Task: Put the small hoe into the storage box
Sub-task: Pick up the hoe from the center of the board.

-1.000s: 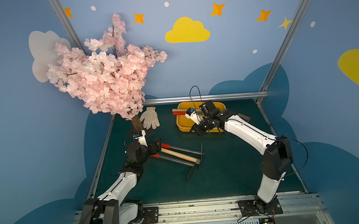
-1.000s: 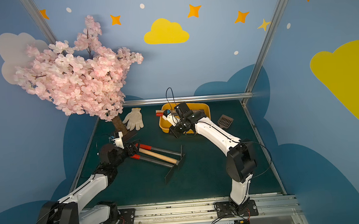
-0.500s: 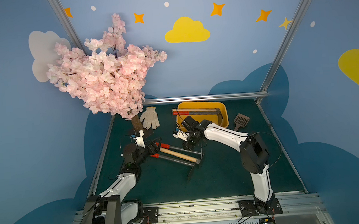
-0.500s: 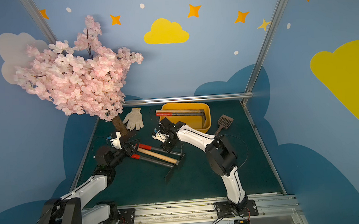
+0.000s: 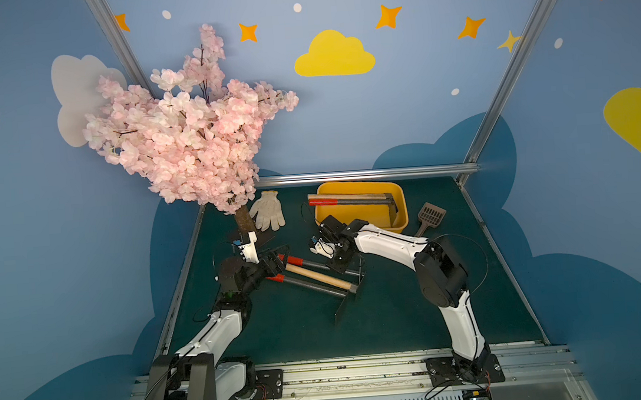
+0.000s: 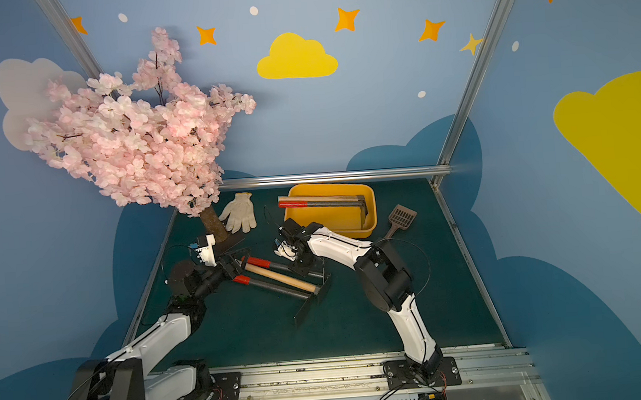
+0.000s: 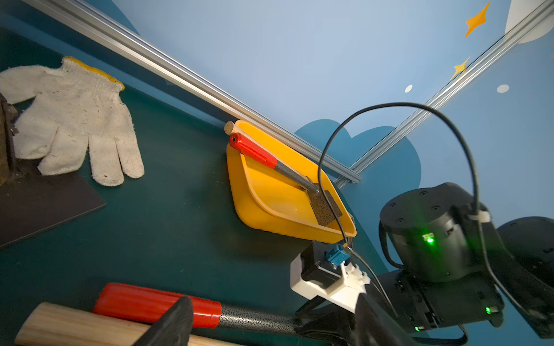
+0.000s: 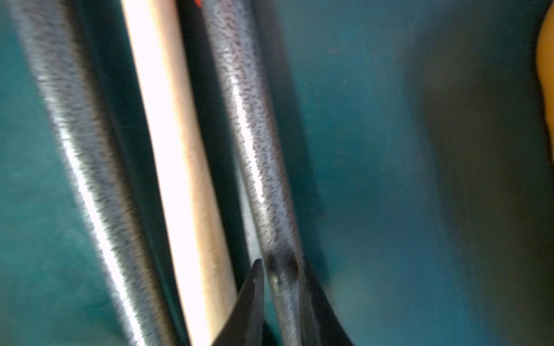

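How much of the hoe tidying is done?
Done: two hoes lie in the storage box. In hand: the right end effector pinches the shaft of a red-grip hoe on the mat. Left: lifting it in; the wooden-handled hoe and another red-grip hoe wait beside it, near the open left end effector.

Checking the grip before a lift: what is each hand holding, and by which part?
Right hand grips a red-handled hoe by its speckled metal shaft, near the blade. Left hand is open, holding nothing.

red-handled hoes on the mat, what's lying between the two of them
The wooden-handled hoe lies between them; both top views and the right wrist view show it.
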`<state>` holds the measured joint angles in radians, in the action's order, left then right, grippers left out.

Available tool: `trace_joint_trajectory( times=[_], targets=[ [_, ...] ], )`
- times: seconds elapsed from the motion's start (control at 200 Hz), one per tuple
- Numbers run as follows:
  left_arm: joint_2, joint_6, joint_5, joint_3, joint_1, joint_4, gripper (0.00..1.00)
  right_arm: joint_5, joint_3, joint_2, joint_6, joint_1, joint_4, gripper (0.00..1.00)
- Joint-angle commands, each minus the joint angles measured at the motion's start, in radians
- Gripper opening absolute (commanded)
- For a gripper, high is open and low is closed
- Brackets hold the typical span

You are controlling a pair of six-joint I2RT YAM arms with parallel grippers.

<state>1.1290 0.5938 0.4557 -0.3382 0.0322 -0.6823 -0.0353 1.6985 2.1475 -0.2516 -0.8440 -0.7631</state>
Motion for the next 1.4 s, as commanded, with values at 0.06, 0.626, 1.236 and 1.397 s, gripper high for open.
trace_joint_trajectory(
  times=[0.06,0.626,1.236,1.397],
  targets=[
    [-0.036,-0.014,0.003,-0.001,-0.006,0.034,0.85,-0.010,0.000,0.043,0.000,-0.004,0.005,0.21],
    [-0.052,-0.023,0.004,-0.015,-0.006,0.072,0.85,-0.026,-0.049,0.089,0.024,-0.005,0.050,0.30],
    [-0.053,-0.025,-0.002,-0.008,-0.007,0.069,0.85,-0.033,-0.041,0.128,0.021,0.009,0.045,0.03],
    [-0.054,-0.021,-0.003,-0.003,-0.008,0.066,0.85,0.004,-0.057,0.069,0.010,0.015,0.038,0.00]
  ],
)
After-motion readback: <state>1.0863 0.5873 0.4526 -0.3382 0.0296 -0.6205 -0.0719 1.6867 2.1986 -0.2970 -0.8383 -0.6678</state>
